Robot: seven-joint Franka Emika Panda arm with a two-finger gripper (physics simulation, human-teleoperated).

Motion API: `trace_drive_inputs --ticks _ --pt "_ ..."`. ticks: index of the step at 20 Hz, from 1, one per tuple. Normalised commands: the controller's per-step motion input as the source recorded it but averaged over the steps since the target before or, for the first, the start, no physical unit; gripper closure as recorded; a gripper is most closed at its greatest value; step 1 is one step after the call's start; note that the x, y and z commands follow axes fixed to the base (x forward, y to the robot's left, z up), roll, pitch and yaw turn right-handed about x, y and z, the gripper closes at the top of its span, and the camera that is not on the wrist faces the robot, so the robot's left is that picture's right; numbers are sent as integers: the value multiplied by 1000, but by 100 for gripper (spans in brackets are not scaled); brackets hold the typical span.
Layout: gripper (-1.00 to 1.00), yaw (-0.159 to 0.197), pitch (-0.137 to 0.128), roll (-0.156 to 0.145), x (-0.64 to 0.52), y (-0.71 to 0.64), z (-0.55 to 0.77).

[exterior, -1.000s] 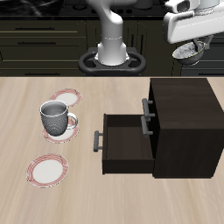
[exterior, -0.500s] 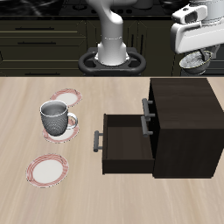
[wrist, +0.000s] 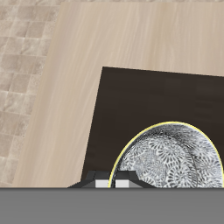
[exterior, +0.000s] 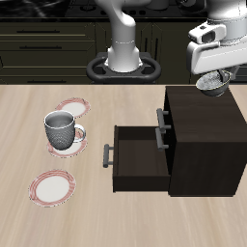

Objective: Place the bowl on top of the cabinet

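One bowl [exterior: 213, 85], small, white w/ grey-blue pattern inside, is held up in the air by the gripper [exterior: 214, 79], just above the back part of the cabinet's [exterior: 203, 135] top; whether it touches the top can't be told. The jaws are pinched on the bowl's rim, as seen in the wrist view, where the bowl [wrist: 171, 158] fills the space right by the jaws and the dark cabinet top [wrist: 131, 109] lies under it, w/ pale desk [wrist: 79, 79] beyond.

The cabinet is seen on the side at the exterior view's right. Its bottom drawer [exterior: 135, 159] is pulled out, inside shown bare, w/ a grey bar handle [exterior: 108, 154] at its front. A 2nd handle [exterior: 160, 129] is seen on the cabinet face above it.

A grey mug [exterior: 61, 127] is set on a red-rimmed plate [exterior: 67, 141] well apart from the cabinet. Two more plates are laid nearby: one farther back [exterior: 70, 106], one nearer the front edge [exterior: 54, 186]. The desk [exterior: 29, 154] is light wood.
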Motion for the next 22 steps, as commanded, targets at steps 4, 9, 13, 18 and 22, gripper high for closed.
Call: trace_drive_inputs --ticks 4,9,13,18,22 --pt "100 -4 28 -4 76 -40 -217" --pt "100 9 20 0 85 37 -248" --pt "100 8 46 6 87 102 -398" --pt "100 6 19 8 1 49 -156" --pt "-100 4 -5 -15 -11 16 -9"
